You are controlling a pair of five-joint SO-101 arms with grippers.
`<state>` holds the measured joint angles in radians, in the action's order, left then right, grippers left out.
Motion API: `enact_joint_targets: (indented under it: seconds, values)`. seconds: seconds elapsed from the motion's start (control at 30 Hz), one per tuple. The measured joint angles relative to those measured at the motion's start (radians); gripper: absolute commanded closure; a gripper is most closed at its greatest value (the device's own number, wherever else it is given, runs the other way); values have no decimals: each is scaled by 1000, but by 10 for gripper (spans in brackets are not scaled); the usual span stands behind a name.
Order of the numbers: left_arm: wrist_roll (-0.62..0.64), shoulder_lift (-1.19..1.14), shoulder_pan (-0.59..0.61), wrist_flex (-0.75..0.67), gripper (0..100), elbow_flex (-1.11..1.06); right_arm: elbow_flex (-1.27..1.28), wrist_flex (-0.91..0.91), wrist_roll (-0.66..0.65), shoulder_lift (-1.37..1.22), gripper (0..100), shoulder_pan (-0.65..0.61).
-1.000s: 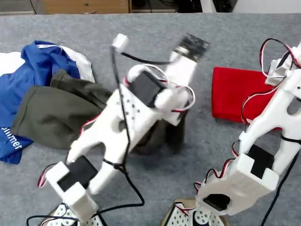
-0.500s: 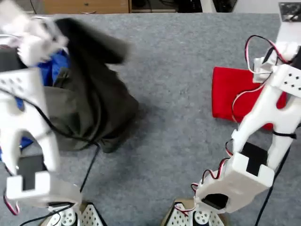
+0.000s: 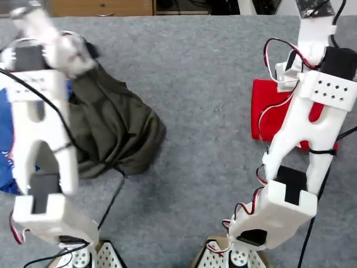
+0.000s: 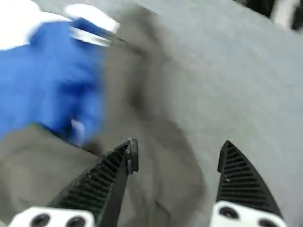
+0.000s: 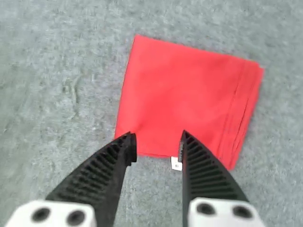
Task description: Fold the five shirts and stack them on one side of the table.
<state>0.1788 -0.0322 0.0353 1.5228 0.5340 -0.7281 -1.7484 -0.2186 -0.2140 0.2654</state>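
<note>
A crumpled olive shirt (image 3: 117,128) lies at the left of the table, partly over a blue shirt (image 3: 4,139). My left gripper (image 4: 177,151) hangs open just above the olive shirt (image 4: 156,118), with nothing between its fingers. Beside it are the blue shirt (image 4: 47,85) and a white shirt (image 4: 19,19). A folded red shirt (image 3: 266,106) lies at the right, partly covered by the right arm (image 3: 312,100). My right gripper (image 5: 156,144) stands open above the near edge of the red shirt (image 5: 189,104), holding nothing.
Grey table cloth (image 3: 206,84) runs between the shirt pile and the red shirt. The left arm (image 3: 39,128) stretches along the left side over the pile. A wooden cabinet (image 3: 100,6) stands beyond the far edge.
The left arm swung from the table's middle to the far left, carried the olive shirt onto the pile and let it go. The right arm stretched farther out over the red shirt.
</note>
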Motion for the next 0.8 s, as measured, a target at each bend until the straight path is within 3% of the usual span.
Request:
enact_joint_targets:
  seconds: [0.23, 0.33, 0.47, 0.67, 0.8]
  values:
    - [0, 201, -506, 74, 753, -8, 0, 6, 54, 0, 836, -2]
    - [-2, 230, -548, 91, 753, -8, 0, 6, 57, 0, 836, -2]
    - [-2, 238, -387, 91, 753, -8, 0, 6, 57, 0, 836, -23]
    - [-2, 238, 48, 77, 752, -32, 0, -3, 12, -80, 834, -195]
    - [-2, 167, 338, -84, 752, -201, 0, -6, -34, -175, 834, -373]
